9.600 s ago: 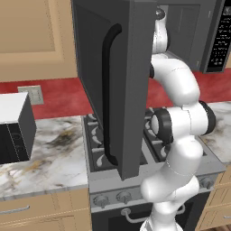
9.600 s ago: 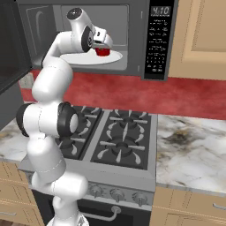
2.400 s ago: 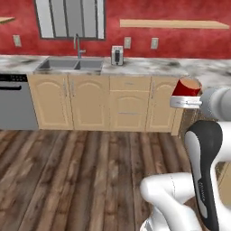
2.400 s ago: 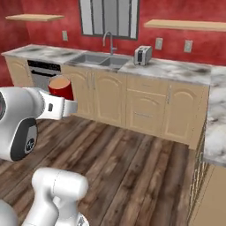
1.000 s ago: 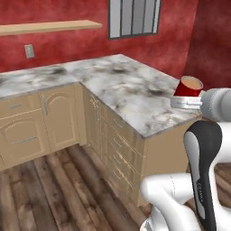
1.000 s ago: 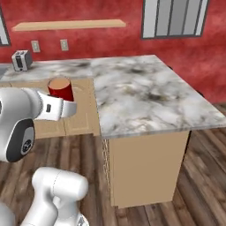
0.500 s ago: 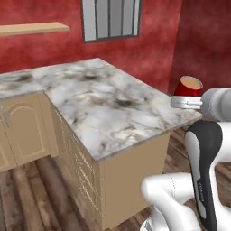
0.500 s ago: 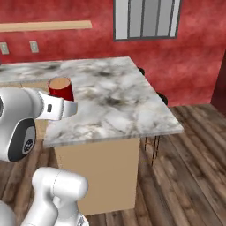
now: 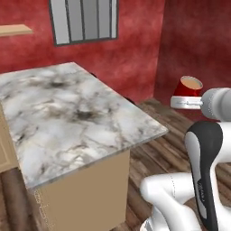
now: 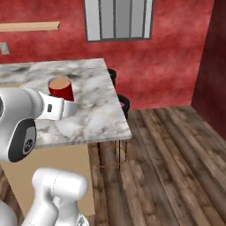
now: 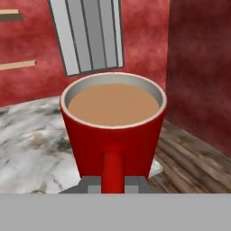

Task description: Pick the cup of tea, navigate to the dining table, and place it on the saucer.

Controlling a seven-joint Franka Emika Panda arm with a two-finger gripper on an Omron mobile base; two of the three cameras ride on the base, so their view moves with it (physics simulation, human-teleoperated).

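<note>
Currently gripper (image 9: 181, 102) clamps full cup (image 9: 188, 86), table (image 9: 67, 113) at eleven o'clock; abrupt base turns risk spilling tea.

Smooth red cup of tea (image 11: 113, 135), veined white marble dining table (image 9: 67, 113), dark wooden plank floor (image 10: 176, 154).

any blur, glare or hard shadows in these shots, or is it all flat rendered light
Left base view: flat, even light, no glare on the dining table, its veining slightly soft. Right base view: equally even, the cup of tea crisp, only faint shading beneath the tabletop. Hand view: mug sharp up close, wall and floor textures coarse and blotchy.
</note>
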